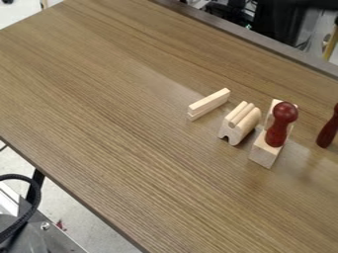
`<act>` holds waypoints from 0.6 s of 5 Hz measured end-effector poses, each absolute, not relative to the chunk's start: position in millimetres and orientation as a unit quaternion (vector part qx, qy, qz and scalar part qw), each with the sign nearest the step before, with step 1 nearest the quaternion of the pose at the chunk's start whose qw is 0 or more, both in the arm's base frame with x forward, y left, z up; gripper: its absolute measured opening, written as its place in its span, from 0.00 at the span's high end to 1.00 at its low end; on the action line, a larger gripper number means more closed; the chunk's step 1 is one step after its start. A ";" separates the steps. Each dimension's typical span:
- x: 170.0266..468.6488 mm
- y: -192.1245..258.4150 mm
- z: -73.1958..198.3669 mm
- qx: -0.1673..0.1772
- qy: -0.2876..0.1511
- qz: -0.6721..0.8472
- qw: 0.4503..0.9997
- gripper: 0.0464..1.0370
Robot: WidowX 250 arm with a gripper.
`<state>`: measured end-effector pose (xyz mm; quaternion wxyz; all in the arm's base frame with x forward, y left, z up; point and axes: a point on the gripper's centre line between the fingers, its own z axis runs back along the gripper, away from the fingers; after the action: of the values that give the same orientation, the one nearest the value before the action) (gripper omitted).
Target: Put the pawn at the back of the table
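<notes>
A dark red pawn (280, 123) with a round head stands upright on a pale wooden block (265, 151) right of the table's middle. Another dark red piece (328, 131), cut off by the right edge of the view, leans slightly; its top is out of sight. Both are on the right side of the brown wood-grain table (119, 113).
Left of the pawn's block is a notched wooden block (231, 129) with rounded pieces on top. Farther left lie thin wooden bars (209, 102). Dark equipment (280, 29) stands beyond the far edge, and a black cable (29, 210) curves beside the table at lower left.
</notes>
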<state>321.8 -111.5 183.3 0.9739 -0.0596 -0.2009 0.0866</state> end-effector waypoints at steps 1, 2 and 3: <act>314.1 -109.1 173.0 -0.050 -0.186 0.072 0.979 0.04; 309.8 -106.6 164.0 -0.041 -0.176 0.065 0.981 0.04; 314.5 -109.4 158.1 -0.043 -0.181 0.064 0.980 0.04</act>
<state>314.5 -109.4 158.1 0.9805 -0.0428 -0.1809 0.0641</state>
